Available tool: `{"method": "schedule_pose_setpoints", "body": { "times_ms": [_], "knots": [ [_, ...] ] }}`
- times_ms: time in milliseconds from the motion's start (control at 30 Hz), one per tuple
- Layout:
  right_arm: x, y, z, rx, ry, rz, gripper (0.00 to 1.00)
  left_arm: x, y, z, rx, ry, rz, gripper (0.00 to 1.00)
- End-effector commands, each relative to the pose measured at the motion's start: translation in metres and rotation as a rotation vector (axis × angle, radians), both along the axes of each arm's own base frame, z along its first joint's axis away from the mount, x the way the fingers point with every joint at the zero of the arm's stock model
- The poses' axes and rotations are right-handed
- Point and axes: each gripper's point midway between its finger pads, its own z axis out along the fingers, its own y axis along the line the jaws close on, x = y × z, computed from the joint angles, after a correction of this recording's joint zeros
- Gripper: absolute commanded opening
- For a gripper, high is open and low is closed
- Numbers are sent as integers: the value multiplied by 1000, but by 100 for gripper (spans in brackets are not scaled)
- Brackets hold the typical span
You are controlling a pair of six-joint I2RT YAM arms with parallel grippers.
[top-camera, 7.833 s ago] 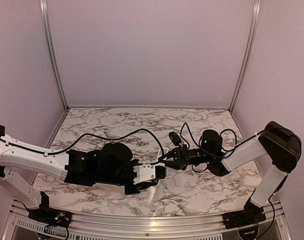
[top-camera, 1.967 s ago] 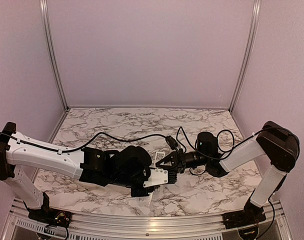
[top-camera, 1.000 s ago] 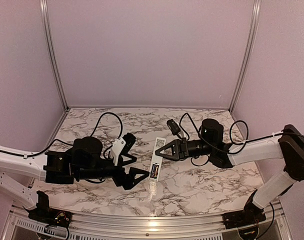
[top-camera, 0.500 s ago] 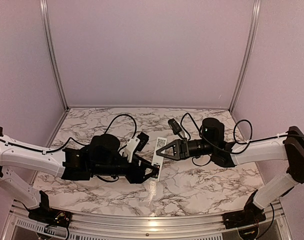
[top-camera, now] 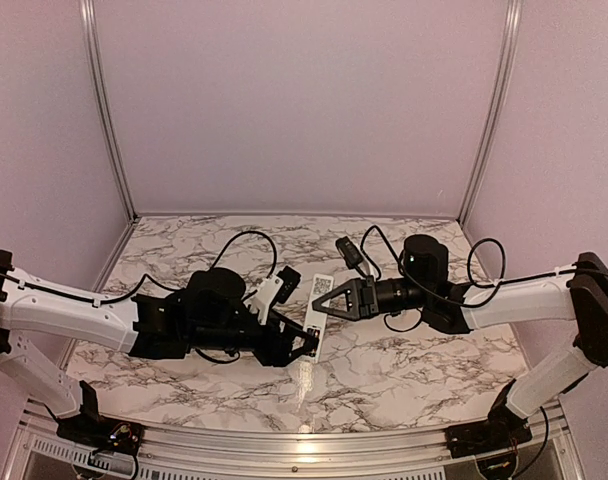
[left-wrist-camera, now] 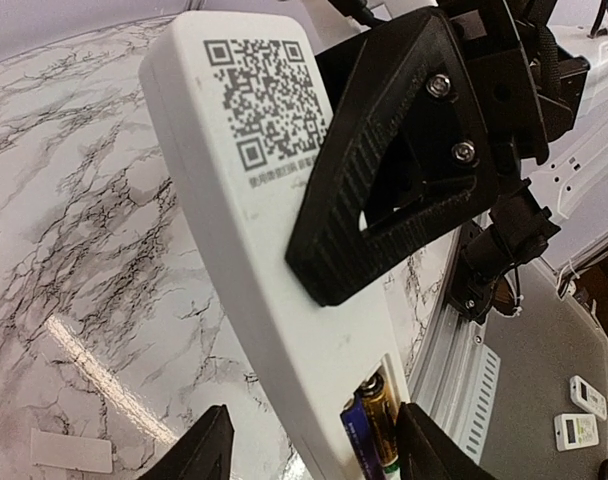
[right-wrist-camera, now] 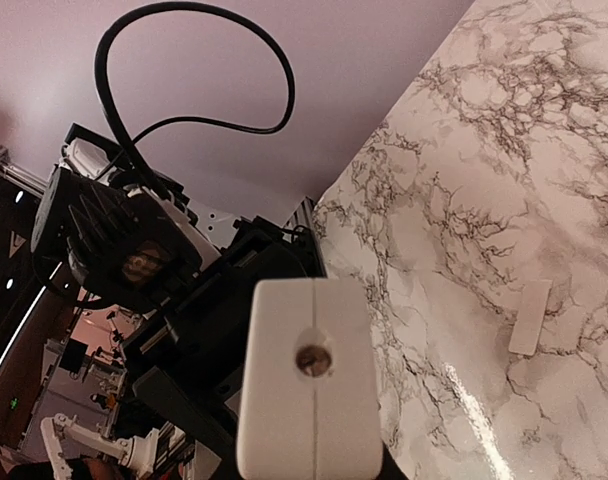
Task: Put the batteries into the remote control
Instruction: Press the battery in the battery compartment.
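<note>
My right fingers (left-wrist-camera: 394, 160), reaching in from 3 o'clock, are clamped across the remote control (left-wrist-camera: 244, 170) just below its printed code. They hold it back side up and, as far as I can judge, clear of the desk (left-wrist-camera: 74, 250). The batteries (left-wrist-camera: 369, 425), one golden and one dark, lie side by side in the recess at the remote's 6 o'clock end. My left fingers (left-wrist-camera: 212, 452) come in from 9 o'clock and straddle that end. They are parted, with a plain gap on one side; the other sits so near the shell that I cannot tell whether it touches. A small white plate (left-wrist-camera: 72, 450), probably the compartment lid, lies flat on the desk near the 7 o'clock corner of the left wrist view.

I cannot tell whether both cells are pressed fully home. The right hold sits far from the battery end, so a sideways push from the left could lever the remote round in that grip. With the recess uncovered, a tilt or a knock on a spring-loaded cell could pop it out. The lid looks thin and flat, so a pinch may skid off it.
</note>
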Motion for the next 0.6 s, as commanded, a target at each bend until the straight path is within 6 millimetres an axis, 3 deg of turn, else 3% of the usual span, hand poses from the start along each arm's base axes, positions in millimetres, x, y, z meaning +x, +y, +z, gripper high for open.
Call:
{"method": "schedule_pose_setpoints", "body": {
  "times_ms": [0, 167, 333, 433, 567],
  "knots": [
    [-1, 5, 32, 59, -71, 20, 0, 4, -8, -5, 19, 2, -13, 55],
    [-4, 4, 37, 64, -87, 29, 0, 15, -3, -13, 33, 28, 29, 43],
    [-6, 2, 39, 76, -91, 30, 0, 17, 2, -18, 39, 48, 25, 40],
    [-7, -1, 41, 87, -87, 32, 0, 17, 3, -20, 36, 59, 15, 45],
    [-3, -4, 35, 70, -78, 15, 0, 17, 3, -10, 17, 29, -1, 63]
  ]
}}
